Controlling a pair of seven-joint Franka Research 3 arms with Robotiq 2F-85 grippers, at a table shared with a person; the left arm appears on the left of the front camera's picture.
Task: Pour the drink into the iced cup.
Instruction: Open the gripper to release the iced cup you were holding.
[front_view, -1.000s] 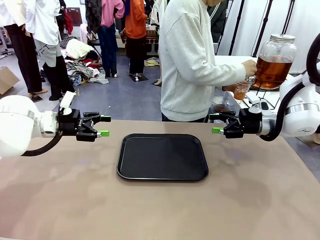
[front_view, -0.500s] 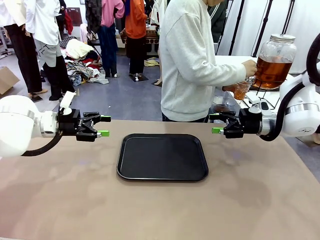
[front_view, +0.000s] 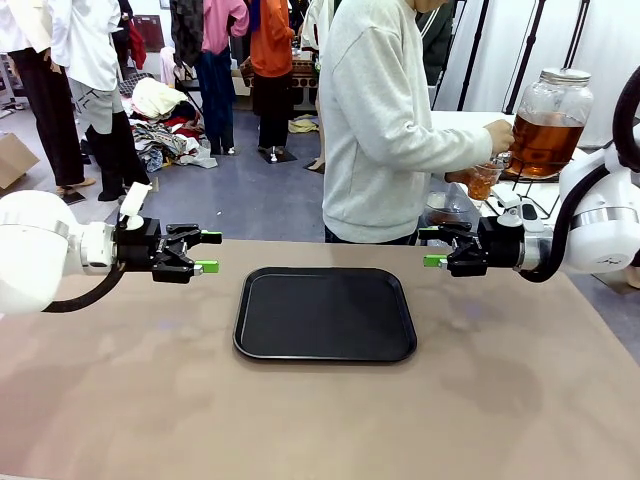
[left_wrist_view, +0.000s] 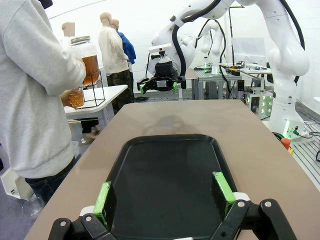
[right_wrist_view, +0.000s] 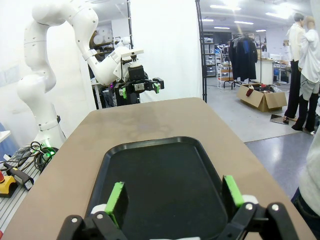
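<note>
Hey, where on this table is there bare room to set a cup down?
The black tray is bare, lying between the open left claw and open right claw. The brown tabletop nearer the robot is bare too. It is crowded off the far right corner, around the person's hand and the dispenser jar.

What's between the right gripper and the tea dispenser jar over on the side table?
The person's arm and the cup held at the jar are over there, beyond the open right gripper. The jar stands off the table.
</note>
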